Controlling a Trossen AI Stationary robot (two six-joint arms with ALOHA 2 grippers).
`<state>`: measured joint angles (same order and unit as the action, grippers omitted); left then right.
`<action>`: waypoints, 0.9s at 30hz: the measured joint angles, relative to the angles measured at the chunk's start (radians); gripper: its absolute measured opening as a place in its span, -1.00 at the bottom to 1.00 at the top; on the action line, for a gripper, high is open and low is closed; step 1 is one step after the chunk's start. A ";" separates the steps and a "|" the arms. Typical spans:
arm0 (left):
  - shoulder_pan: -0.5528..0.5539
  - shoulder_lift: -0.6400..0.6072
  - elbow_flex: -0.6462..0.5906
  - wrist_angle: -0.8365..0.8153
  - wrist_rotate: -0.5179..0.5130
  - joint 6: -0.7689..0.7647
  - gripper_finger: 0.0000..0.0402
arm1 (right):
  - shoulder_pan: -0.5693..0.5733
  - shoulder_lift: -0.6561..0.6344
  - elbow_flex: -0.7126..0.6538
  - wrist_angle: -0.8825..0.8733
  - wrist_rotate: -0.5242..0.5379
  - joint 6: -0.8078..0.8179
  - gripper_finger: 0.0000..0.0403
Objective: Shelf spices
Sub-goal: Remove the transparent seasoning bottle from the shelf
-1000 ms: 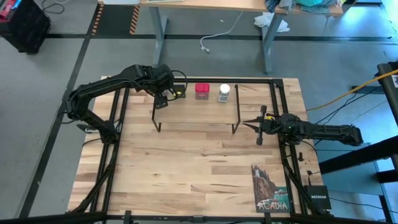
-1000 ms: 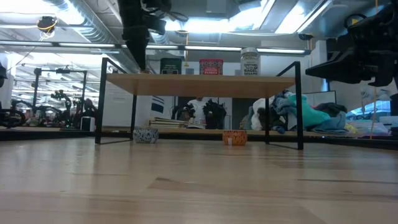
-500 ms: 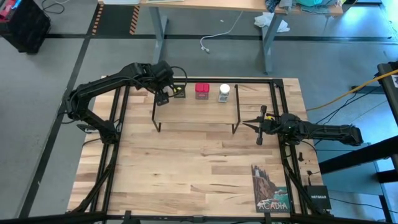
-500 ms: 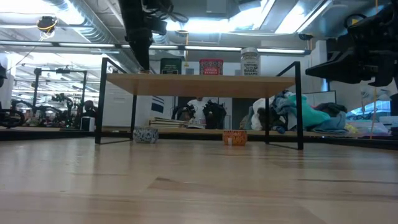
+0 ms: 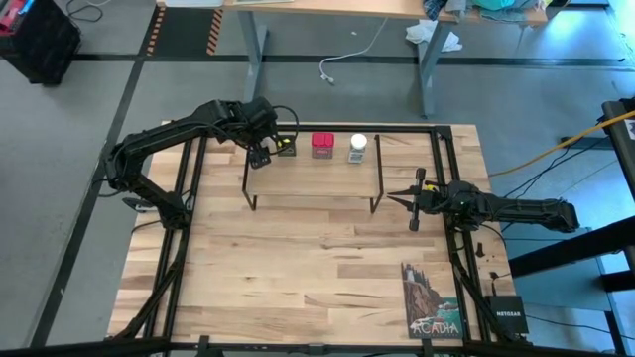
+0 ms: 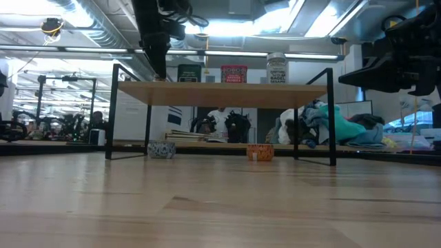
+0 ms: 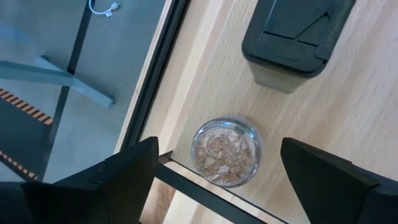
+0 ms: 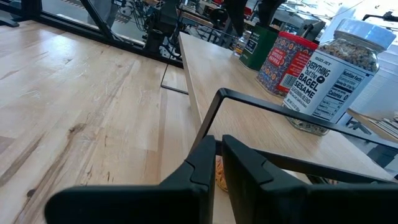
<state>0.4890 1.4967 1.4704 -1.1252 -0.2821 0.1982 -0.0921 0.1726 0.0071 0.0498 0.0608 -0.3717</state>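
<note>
Spices: three on the shelf (image 5: 313, 171), fourth directly below the spread left gripper (image 7: 211, 165).

Nearest, at the shelf's right end: right gripper (image 5: 413, 198) idle just beside the wire legs, fingers closed on nothing. Farther back, in a row along the plank's far edge: white-capped clear jar (image 5: 357, 148), red square tin (image 5: 322, 145), dark square tin (image 5: 286, 146). At the far left corner: tiny round tan-grey jar (image 7: 226, 151), upright on the plank beside the dark tin, centred between the left fingers, untouched. Step in hand, judged: final placement at the release stage, or possibly an approach; cannot tell which. Next move if released: straight lift, fingers kept wide, no sideways drift toward the neighbouring tin or the shelf edge.
</note>
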 joint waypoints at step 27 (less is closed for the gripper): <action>-0.005 0.000 0.000 -0.006 0.037 -0.016 0.65 | 0.000 0.068 0.342 0.170 0.026 0.215 -0.83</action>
<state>0.4839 1.4967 1.4704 -1.1316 -0.2455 0.1822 -0.0921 0.2409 0.3494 0.2202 0.0872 -0.1570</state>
